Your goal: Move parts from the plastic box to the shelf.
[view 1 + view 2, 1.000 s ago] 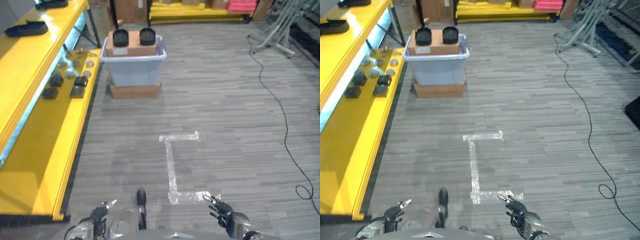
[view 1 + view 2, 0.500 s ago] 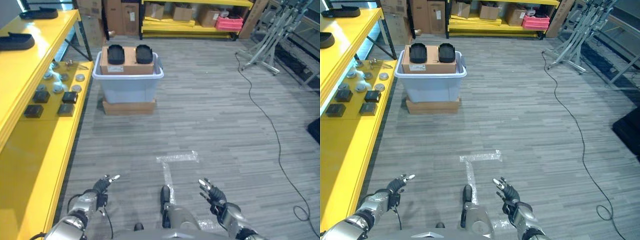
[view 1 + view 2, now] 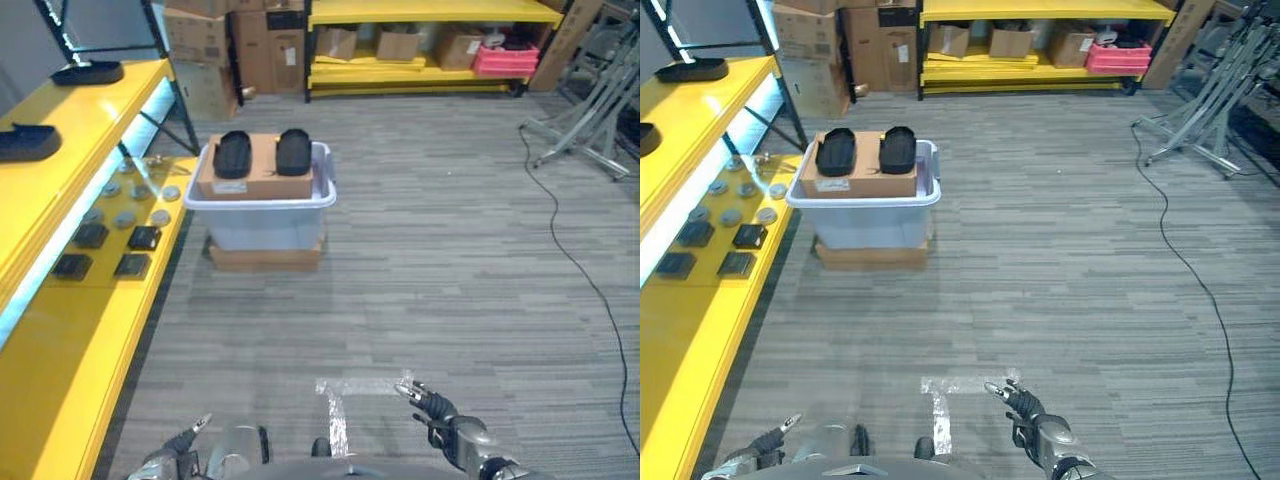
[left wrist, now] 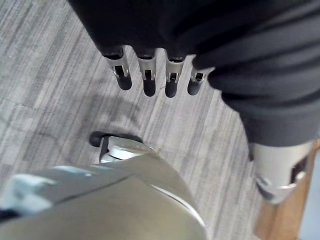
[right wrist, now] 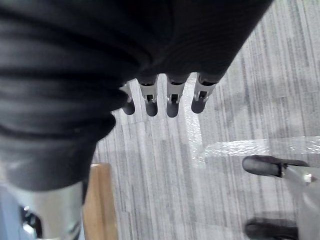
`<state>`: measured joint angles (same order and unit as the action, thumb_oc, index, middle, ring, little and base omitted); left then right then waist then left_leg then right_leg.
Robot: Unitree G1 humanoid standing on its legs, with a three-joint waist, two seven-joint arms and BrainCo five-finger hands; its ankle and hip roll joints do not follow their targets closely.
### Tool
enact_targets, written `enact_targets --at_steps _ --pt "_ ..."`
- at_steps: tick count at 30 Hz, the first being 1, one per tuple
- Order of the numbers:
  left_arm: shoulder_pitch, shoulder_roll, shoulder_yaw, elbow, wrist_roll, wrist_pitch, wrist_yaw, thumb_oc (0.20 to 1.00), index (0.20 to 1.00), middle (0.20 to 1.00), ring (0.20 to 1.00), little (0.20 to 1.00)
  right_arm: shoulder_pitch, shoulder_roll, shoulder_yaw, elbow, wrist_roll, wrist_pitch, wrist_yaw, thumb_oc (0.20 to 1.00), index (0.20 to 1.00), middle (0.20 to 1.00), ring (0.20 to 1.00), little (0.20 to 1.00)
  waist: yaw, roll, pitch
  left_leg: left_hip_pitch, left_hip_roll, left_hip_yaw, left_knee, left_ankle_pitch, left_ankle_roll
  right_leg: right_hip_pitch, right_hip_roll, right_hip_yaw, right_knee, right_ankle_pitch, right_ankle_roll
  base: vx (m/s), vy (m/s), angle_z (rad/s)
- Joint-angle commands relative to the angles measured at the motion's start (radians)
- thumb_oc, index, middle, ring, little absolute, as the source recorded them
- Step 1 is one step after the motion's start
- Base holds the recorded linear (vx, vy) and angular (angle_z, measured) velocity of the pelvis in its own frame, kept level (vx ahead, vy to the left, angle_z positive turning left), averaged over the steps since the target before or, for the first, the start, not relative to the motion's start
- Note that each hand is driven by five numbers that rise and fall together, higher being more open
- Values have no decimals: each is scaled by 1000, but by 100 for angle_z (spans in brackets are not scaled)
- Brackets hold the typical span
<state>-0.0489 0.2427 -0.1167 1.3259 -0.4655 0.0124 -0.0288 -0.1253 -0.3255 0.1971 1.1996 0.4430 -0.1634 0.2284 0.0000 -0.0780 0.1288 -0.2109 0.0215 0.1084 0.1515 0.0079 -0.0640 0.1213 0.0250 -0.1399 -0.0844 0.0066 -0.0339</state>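
A translucent grey plastic box [image 3: 268, 215] stands on the floor ahead, beside the yellow shelf [image 3: 60, 340] on my left. A cardboard box [image 3: 262, 172] rests in it, with two black oval parts [image 3: 233, 153] [image 3: 293, 150] on top. Several black square parts [image 3: 145, 237] and round silver ones [image 3: 124, 218] lie on the lower shelf board. My left hand [image 3: 180, 447] and right hand [image 3: 440, 415] hang low, far short of the box. Both are open and hold nothing, with fingers [image 4: 145, 75] [image 5: 160, 97] straight over the floor.
A flat cardboard base [image 3: 265, 257] lies under the plastic box. Silver tape [image 3: 360, 385] marks the floor before me. A black cable [image 3: 590, 290] runs along the right, near a metal stand [image 3: 590, 120]. A far yellow rack [image 3: 430, 45] holds boxes. Black parts [image 3: 25, 143] sit on the upper shelf.
The whole picture has shifted, so the camera has moved; the box and shelf stand as before. Both hands stay open and sit low in the eye views.
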Motion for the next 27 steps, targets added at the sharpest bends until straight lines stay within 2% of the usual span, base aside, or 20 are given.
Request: enact_targets --at_steps 1,2,4,6,7,8,9,10,11,12,15,18,19,20,21,22,25,26,27 --pt "-25 2 -33 2 43 -23 3 1000 1000 1000 1000 1000 11 -35 -6 -6 -12 -63 -18 1000 1000 1000 1000 1000 60 48 51 -7 5 -20 -112 210 -1 31 -18 49 8 18 57 314 143 -11" --pt "-21 4 -31 1 51 -26 0 1000 1000 1000 1000 1000 12 -38 -7 -5 -4 -66 -16 1000 1000 1000 1000 1000 69 52 54 -28 11 -18 -114 228 -6 39 -14 51 16 5 54 308 164 -18" --pt "-15 9 -21 0 59 -31 -7 1000 1000 1000 1000 1000 7 -37 -3 -5 24 -60 -13 1000 1000 1000 1000 1000 80 53 49 -37 13 22 -132 219 0 58 -15 54 39 -26 56 201 164 -29" --pt "-14 9 -21 0 60 -31 -7 1000 1000 1000 1000 1000 7 -37 -2 -5 24 -58 -14 1000 1000 1000 1000 1000 81 52 49 -38 12 24 -130 217 1 59 -16 56 42 -28 57 168 148 -27" --pt "-15 20 -12 -8 68 -26 -9 1000 1000 1000 1000 1000 1 -27 -15 7 101 90 26 1000 1000 1000 1000 1000 96 47 33 -31 -8 52 -97 164 44 91 -27 56 119 -99 70 308 242 -18" --pt "-21 31 -12 -11 73 -21 -4 1000 1000 1000 1000 1000 3 -16 -28 17 118 100 43 1000 1000 1000 1000 1000 98 40 27 -5 -19 69 -94 135 67 84 -45 24 205 -108 88 383 300 -15" --pt "-32 37 -14 -9 82 -17 -2 1000 1000 1000 1000 1000 5 -8 -36 24 114 107 44 1000 1000 1000 1000 1000 97 41 21 13 -20 78 -89 114 85 51 -57 -1 292 -82 106 251 182 -7" --pt "-48 43 -21 -5 88 -12 -3 1000 1000 1000 1000 1000 10 0 -42 31 111 98 43 1000 1000 1000 1000 1000 87 44 22 47 -29 70 -87 94 107 -10 -74 -18 431 -50 129 200 153 5" --pt "-53 44 -24 -4 92 -11 -5 1000 1000 1000 1000 1000 12 2 -43 33 113 94 43 1000 1000 1000 1000 1000 85 49 21 53 -27 65 -86 90 111 -32 -74 -19 455 -32 134 303 183 -1" --pt "-79 50 -53 -1 95 -15 5 1000 1000 1000 1000 1000 14 20 -40 39 147 92 43 1000 1000 1000 1000 1000 66 66 27 122 -19 36 -104 64 128 -151 -95 -24 602 26 155 226 104 0" --pt "-93 52 -70 -8 71 -21 10 1000 1000 1000 1000 1000 16 37 -32 35 155 85 36 1000 1000 1000 1000 1000 53 67 37 163 -19 22 -119 52 126 -183 -114 -45 558 33 153 196 -23 33" --pt "-129 48 -86 -20 27 -21 10 1000 1000 1000 1000 1000 29 51 -30 33 164 71 3 1000 1000 1000 1000 1000 17 62 46 220 -24 -12 -153 40 102 -173 -135 -44 285 33 144 253 -152 46" --pt "-132 45 -88 -20 24 -21 10 1000 1000 1000 1000 1000 31 52 -30 36 157 65 -6 1000 1000 1000 1000 1000 10 61 46 224 -25 -16 -156 37 101 -174 -137 -36 253 37 144 176 -111 19" --pt "-134 42 -89 -19 21 -21 9 1000 1000 1000 1000 1000 33 52 -32 39 148 62 -13 1000 1000 1000 1000 1000 2 57 44 230 -29 -20 -159 31 101 -179 -142 -22 218 53 147 249 -137 8" --pt "-139 29 -93 -16 15 -19 7 1000 1000 1000 1000 1000 36 55 -40 50 145 79 -16 1000 1000 1000 1000 1000 -20 52 41 251 -37 -32 -168 12 102 -197 -156 13 152 101 161 354 -202 38" --pt "-141 17 -99 -11 7 -18 8 1000 1000 1000 1000 1000 40 62 -50 61 162 96 5 1000 1000 1000 1000 1000 -38 50 38 275 -36 -44 -177 -9 103 -219 -167 49 118 141 176 387 -233 71" --pt "-137 2 -104 -4 -4 -7 15 1000 1000 1000 1000 1000 44 72 -64 72 155 103 -2 1000 1000 1000 1000 1000 -61 46 35 307 -23 -55 -166 -50 102 -253 -181 85 104 175 191 359 -318 40" --pt "-120 -13 -93 6 -24 -2 33 1000 1000 1000 1000 1000 48 72 -63 81 158 117 2 1000 1000 1000 1000 1000 -69 44 30 322 3 -59 -137 -66 88 -235 -168 90 98 159 170 332 -394 32" --pt "-118 -14 -91 7 -35 -2 38 1000 1000 1000 1000 1000 48 72 -62 81 155 121 1 1000 1000 1000 1000 1000 -69 43 29 323 6 -59 -132 -69 86 -231 -167 89 97 157 167 319 -386 37"
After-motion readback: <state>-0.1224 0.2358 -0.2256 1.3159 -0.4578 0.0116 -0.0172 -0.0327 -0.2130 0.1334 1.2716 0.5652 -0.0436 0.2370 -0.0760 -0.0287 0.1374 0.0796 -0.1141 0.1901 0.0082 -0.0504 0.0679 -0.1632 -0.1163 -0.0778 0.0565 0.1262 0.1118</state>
